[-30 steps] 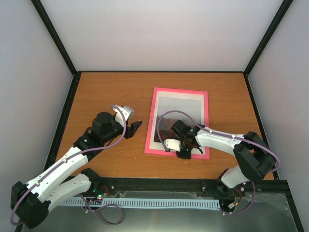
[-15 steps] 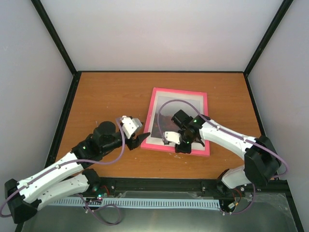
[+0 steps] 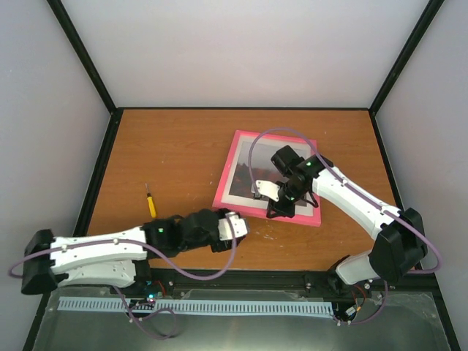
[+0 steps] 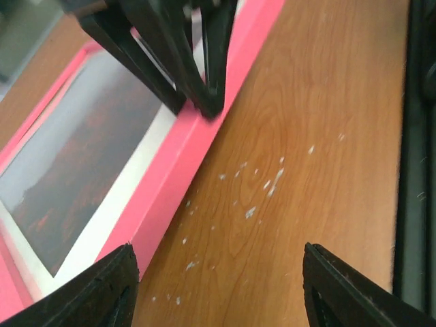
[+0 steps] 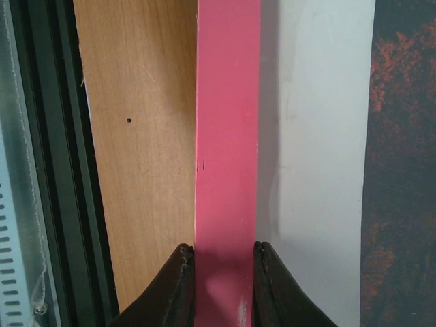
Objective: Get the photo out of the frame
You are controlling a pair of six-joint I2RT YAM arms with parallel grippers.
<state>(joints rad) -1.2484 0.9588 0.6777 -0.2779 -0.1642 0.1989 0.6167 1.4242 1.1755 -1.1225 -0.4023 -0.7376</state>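
The left arm has dropped a little and swept across in front of the frame [image 3: 226, 170]. A second ago it was a little higher, close beside the frame's left edge. Now the left gripper [image 3: 234, 225] sits just short of the frame's near left corner. Its fingers [image 4: 112, 289] are partly open over bare surface [image 3: 175, 146] with nothing between them.

The frame has moved too, tilting as its near edge lifts off the table. The right gripper [image 5: 223, 262] has travelled with it, and its fingers are pinched tight on the frame's near pink rail. The left wrist view shows that pinch at the frame's edge.

The left arm's sweep has uncovered a small yellow screwdriver [image 3: 150, 204], lying well off to the frame's left.

The photo [image 3: 248, 186] is still inside the frame, face up under the white mat [image 5: 320, 136], with red trees toward the clamped rail and grey sky toward the far rail.

So this looks like repositioning only, and nothing is out yet. The frame seems to be getting lined up for a two-handed hold, probably so it can be turned over to reach its back. With one rail pinched, it could pivot or slip.
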